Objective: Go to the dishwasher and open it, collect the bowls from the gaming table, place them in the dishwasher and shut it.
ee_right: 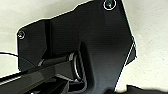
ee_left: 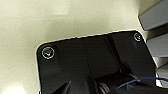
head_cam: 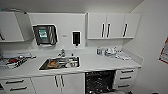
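The dishwasher (head_cam: pixel 100 81) is built in under the white counter, to the right of the sink cabinet. It stands open, and its dark inside with racks faces me. The lowered door reaches the head view's lower edge. The bowls and the gaming table are out of view.
A steel sink (head_cam: pixel 60 63) with dishes in it is set in the counter (head_cam: pixel 100 63). A dish rack (head_cam: pixel 15 61) stands at the left and bottles and clutter (head_cam: pixel 110 52) at the back right. Drawers (head_cam: pixel 126 78) stand to the right of the dishwasher, and a wall (head_cam: pixel 155 50) closes the right side. Both wrist views look down on pale floor (ee_left: pixel 50 22).
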